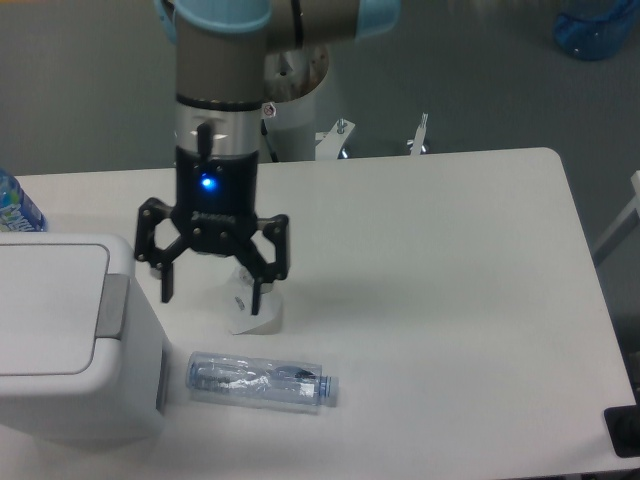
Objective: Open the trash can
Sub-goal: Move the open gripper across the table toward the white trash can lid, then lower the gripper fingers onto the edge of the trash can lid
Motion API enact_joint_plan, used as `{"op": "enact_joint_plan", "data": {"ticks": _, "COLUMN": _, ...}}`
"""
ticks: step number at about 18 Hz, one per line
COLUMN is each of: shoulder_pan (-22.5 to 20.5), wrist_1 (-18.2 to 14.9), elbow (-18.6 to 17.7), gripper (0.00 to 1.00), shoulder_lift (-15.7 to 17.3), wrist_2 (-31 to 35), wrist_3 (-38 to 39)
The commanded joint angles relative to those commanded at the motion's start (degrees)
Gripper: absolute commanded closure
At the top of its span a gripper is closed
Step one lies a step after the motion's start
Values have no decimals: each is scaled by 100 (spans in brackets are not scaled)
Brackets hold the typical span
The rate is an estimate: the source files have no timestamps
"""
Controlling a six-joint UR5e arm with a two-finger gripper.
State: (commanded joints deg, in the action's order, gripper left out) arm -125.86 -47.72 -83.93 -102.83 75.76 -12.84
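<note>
The trash can (70,345) is seen at the left edge of the surface (450,300), partly cut off by the frame, with its flat lid closed and level. Its grey push tab (111,305) is set along the lid's right edge, facing the middle of the surface; the tab's long axis is judged to run front to back, while the can's own long axis cannot be told because its left part is out of view. Just right of the can, the end effector (212,290) is held with its fingers spread apart and nothing between them, hanging above a small crumpled white paper (243,308). A crushed clear bottle (262,381) is laid near the can's lower right side, lengthwise left to right, cap end away from the can. A miss is thought possible if the open fingers straddle the narrow tab or land on the lid panel instead, so that the latch is not released. The paper could also be dragged by a low sideways pass.
</note>
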Motion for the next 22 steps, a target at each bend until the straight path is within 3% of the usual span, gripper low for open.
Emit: {"op": "enact_joint_plan", "data": {"ticks": 22, "shoulder_pan": 202, "wrist_1": -17, "elbow": -176, "gripper": 0, "shoulder_lift": -53, "wrist_2": 114, "wrist_3": 229}}
